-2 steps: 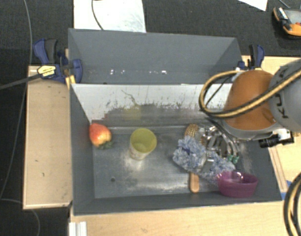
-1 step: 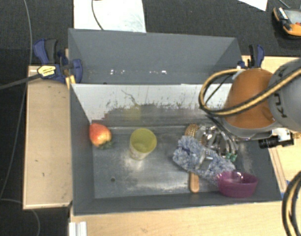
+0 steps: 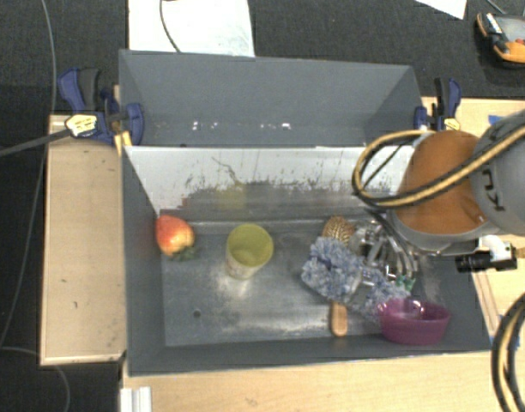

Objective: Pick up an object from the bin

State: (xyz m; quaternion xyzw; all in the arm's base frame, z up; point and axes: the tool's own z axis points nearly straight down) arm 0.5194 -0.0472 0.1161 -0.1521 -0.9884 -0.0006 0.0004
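The gripper hangs low at the blue cloth's right edge, its tip lost in clutter: wide or narrow, I cannot tell. A handle pokes from under the cloth.

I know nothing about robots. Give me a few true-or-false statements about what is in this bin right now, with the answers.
1. The end effector is over the right part of the bin. True.
2. The yellow-green cup touches the purple bowl. False: the cup stands near the middle and the bowl sits in the near right corner, well apart.
3. A red-and-orange fruit lies at the bin's left side. True.
4. The bluish fluffy cloth lies alone at the far left. False: it lies right of centre, beside the end effector.
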